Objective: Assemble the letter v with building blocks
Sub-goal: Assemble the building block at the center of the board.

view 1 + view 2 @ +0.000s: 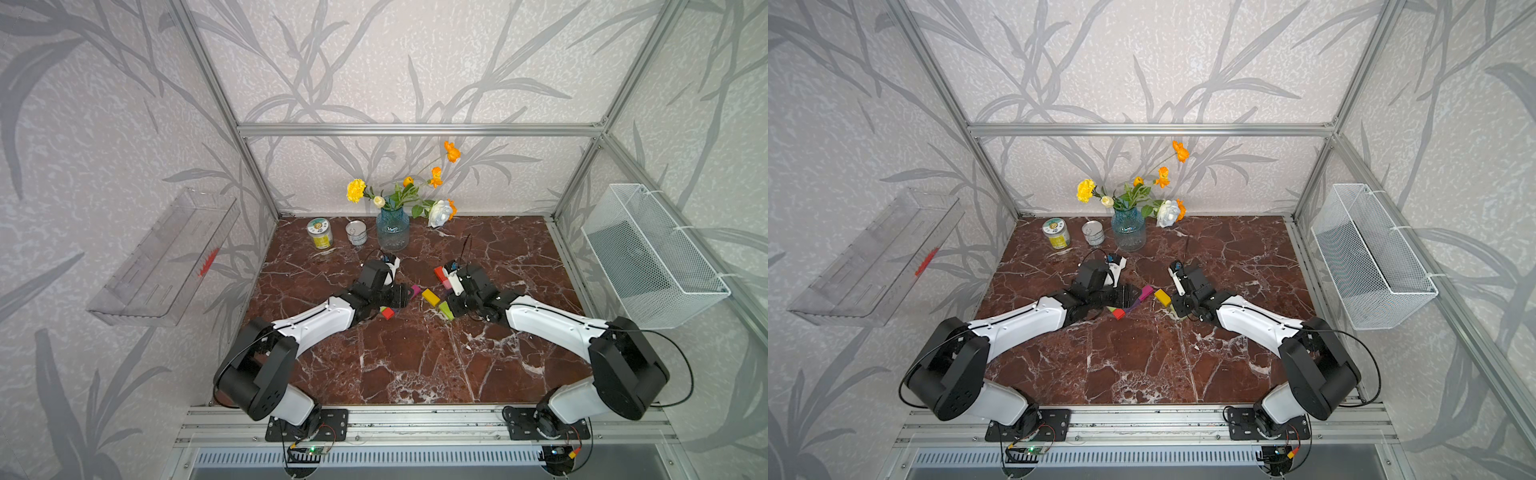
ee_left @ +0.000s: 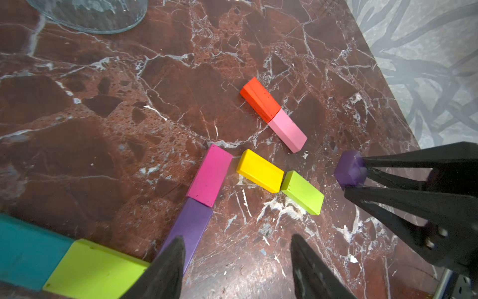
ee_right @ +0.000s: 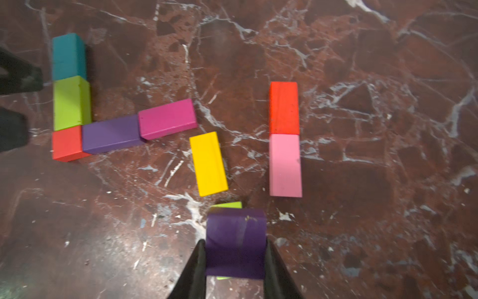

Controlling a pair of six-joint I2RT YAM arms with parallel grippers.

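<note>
The right gripper [image 3: 234, 242] is clamped on the purple cube [image 3: 236, 233], a black finger [image 3: 198, 261] on each side. It holds the cube over a lime green bar [image 3: 227, 205] that shows only as a sliver. Just past that lies the yellow bar [image 3: 209, 163]. Farther off, the pink bar [image 3: 285, 165] and red bar [image 3: 284, 108] touch end to end in one straight line. On the yellow bar's other side, the magenta bar [image 3: 167, 118] and purple bar [image 3: 111, 134] run to the red cube [image 3: 67, 143]. From the cube the second lime green bar [image 3: 72, 103] and teal bar [image 3: 68, 57] branch off, so the two rows meet there as a corner. The left gripper [image 2: 238, 237] hovers near that corner, jaws apart, holding nothing.

That makes ten blocks: eight bars, two of them lime green and one of each other colour, and two cubes. All but the held cube lie mid-table on a red-brown marble tabletop [image 1: 415, 357] veined with white. At its back stand a yellow-labelled can [image 1: 320, 233], a bare metal can [image 1: 356, 232] and one blue glass vase [image 1: 392, 228] of flowers. An aluminium frame [image 1: 415, 129] encloses the table, and the walls [image 1: 374, 62] wear grey leaf-patterned paper. One clear plastic tray [image 1: 166, 257] hangs on the left wall, one white wire basket [image 1: 652, 257] on the right.
</note>
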